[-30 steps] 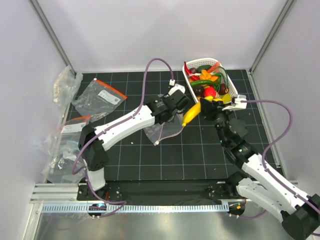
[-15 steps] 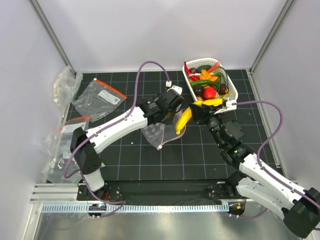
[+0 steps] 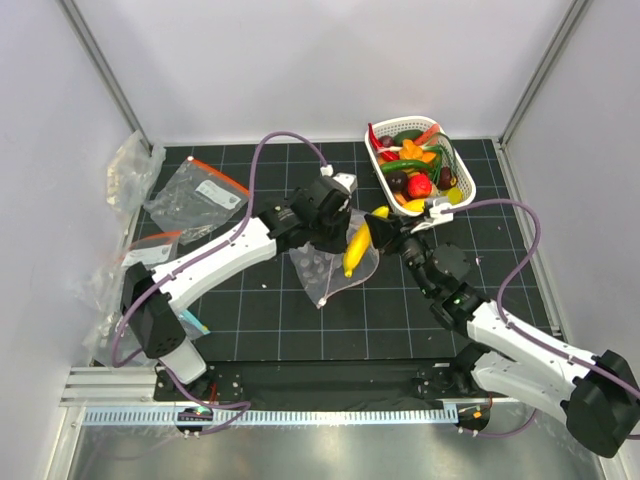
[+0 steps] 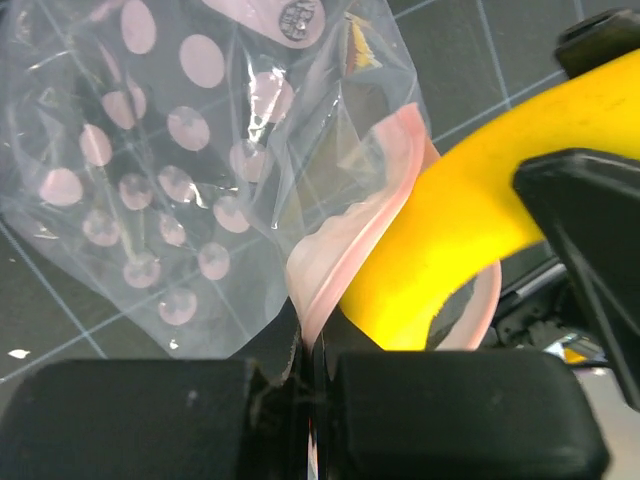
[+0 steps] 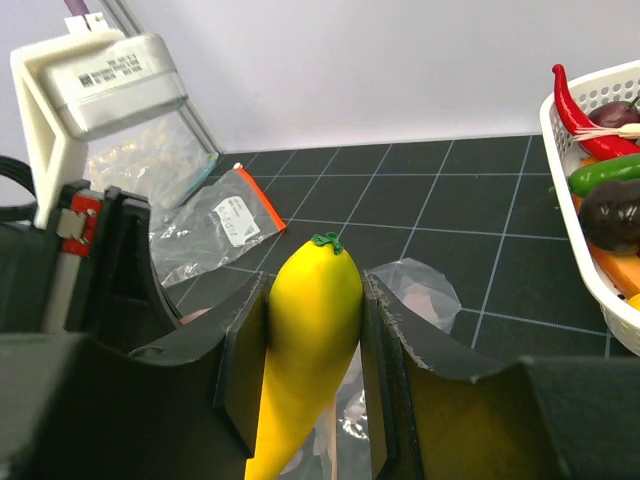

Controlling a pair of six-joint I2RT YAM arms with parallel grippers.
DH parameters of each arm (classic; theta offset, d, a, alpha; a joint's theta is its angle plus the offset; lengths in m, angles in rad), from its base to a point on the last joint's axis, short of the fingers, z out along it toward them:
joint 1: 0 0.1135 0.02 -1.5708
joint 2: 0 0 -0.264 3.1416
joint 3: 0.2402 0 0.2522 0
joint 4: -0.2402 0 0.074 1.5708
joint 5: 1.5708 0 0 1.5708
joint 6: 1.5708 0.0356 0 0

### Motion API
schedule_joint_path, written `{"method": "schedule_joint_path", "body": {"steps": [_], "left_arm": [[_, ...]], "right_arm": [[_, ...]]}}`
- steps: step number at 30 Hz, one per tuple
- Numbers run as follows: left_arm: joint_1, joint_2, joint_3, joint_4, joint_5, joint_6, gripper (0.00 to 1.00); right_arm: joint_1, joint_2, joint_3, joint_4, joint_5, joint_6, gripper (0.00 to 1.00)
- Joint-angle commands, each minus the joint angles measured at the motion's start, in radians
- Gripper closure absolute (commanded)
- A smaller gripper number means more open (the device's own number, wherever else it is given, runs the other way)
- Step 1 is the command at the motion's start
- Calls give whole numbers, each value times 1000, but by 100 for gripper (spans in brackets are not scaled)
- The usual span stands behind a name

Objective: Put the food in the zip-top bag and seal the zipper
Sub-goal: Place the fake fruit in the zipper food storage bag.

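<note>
Shift: the right pincer (image 5: 312,350), clenched on the banana (image 3: 353,250), has swung from the basket (image 3: 470,183) over to the zip-top bag (image 4: 150,170).
Left pincer (image 4: 310,375): clamped on the pink zipper (image 4: 345,240), holding the mouth up.
Meaning: the banana tip is at the opening, so release looks near.
Unclear: how deep it sits, since its lower end is cut off.

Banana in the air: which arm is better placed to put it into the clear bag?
Right: the right gripper holds the banana at the zip-top bag mouth, while the left gripper is shut on the zipper, holding the bag up.
</note>
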Motion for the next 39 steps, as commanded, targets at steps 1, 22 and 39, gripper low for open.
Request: {"method": "schedule_joint_path", "body": {"steps": [1,22,39], "left_arm": [[21,-77,-6,90,127,-53,100],[174,-125,41,176,379,-254,100],[193,-172,8,93,-31,-119,100]], "right_arm": [[19,13,2,103,51,-47,89],[119,20,38,48,88,-162,28],[119,186,383,-468,159,45,62]]}}
